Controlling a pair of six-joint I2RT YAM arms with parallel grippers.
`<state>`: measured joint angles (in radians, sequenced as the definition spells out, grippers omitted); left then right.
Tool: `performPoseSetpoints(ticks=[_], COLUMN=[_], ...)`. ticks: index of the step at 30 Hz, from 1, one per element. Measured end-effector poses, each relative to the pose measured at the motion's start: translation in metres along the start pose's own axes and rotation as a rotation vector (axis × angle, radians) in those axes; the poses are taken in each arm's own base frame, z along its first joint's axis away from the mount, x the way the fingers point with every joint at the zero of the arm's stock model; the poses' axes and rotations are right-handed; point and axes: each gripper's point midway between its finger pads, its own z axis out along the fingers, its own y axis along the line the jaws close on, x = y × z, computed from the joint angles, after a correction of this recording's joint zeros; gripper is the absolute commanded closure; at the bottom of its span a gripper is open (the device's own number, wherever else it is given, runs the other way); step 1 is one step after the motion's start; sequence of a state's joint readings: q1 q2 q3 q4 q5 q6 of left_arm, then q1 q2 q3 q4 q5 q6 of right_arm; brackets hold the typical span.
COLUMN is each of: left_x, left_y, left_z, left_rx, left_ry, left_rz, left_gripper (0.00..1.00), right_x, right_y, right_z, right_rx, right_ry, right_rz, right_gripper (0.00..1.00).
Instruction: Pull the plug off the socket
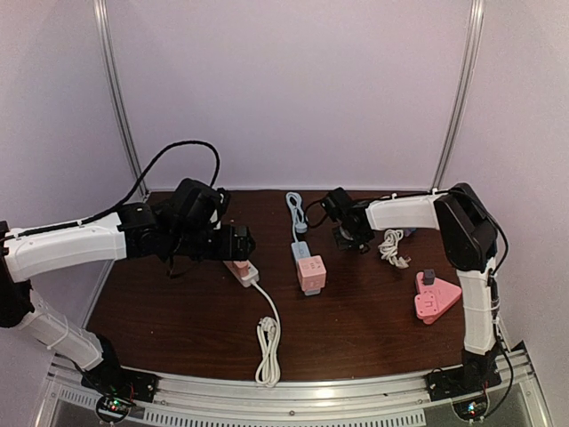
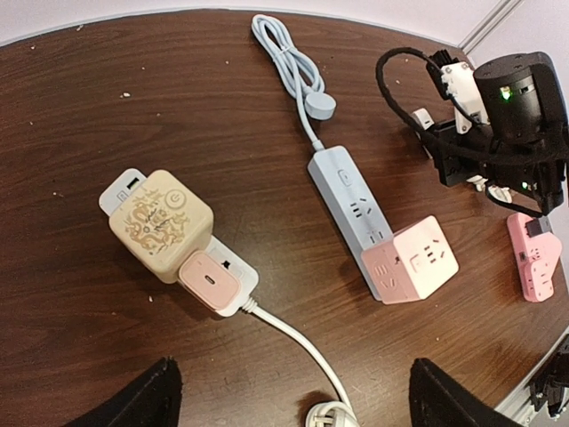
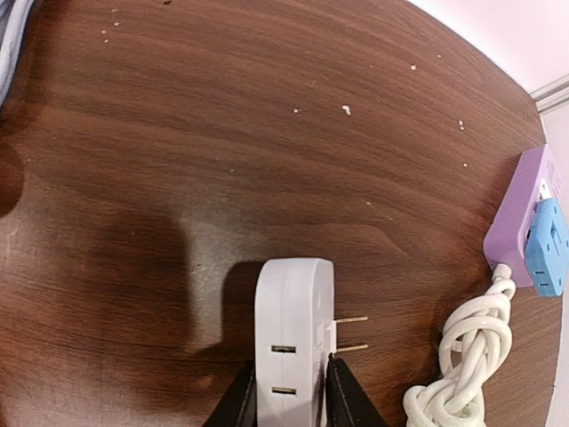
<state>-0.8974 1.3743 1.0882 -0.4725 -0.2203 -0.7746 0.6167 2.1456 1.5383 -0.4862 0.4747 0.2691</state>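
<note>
A white plug (image 3: 293,329) with two bare metal prongs (image 3: 351,334) stands on the brown table, free of any socket. My right gripper (image 3: 292,391) is partly open around its lower sides, one finger on each side. In the top view this right gripper (image 1: 348,238) sits at the table's back middle. My left gripper (image 2: 293,396) hangs wide open above a white power strip (image 2: 229,265). A beige cube charger (image 2: 164,222) and a pink plug (image 2: 207,278) sit in that strip. The left gripper (image 1: 236,242) holds nothing.
A grey-blue power strip (image 2: 347,196) carries a pink cube socket (image 2: 413,258) mid-table. A pink triangular socket (image 1: 436,298) lies at the right. A purple socket (image 3: 520,218) with a blue plug (image 3: 547,249) and a coiled white cable (image 3: 458,356) lie right of my right gripper.
</note>
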Motion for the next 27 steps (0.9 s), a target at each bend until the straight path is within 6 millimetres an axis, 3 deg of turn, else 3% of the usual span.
performPoseSetpoints(ticks=[7,12,15,22,27], left_x=[0.000,0.000,0.000,0.000,-0.001], left_y=[0.000,0.000,0.000,0.000,0.001], left_z=[0.000,0.000,0.000,0.001,0.001], left_rx=[-0.001,-0.001,-0.001,-0.002,-0.006], left_ry=[0.000,0.000,0.000,0.001,-0.003], left_rz=[0.000,0.000,0.000,0.000,-0.001], left_gripper=[0.09,0.07,0.07,0.06,0.05], right_x=[0.004,-0.002,-0.012,-0.039,-0.028], right_y=[0.015,0.022,0.022,0.017,0.039], right_z=[-0.001,-0.015,-0.032,-0.094,-0.135], right_rx=[-0.088,-0.169,-0.222,-0.361,-0.468], right_ry=[0.024,0.028,0.009,-0.058,-0.064], right_rz=[0.025,0.057,0.095,0.202,0.214], right_gripper=[0.63,0.55,0.46,0.34,0.25])
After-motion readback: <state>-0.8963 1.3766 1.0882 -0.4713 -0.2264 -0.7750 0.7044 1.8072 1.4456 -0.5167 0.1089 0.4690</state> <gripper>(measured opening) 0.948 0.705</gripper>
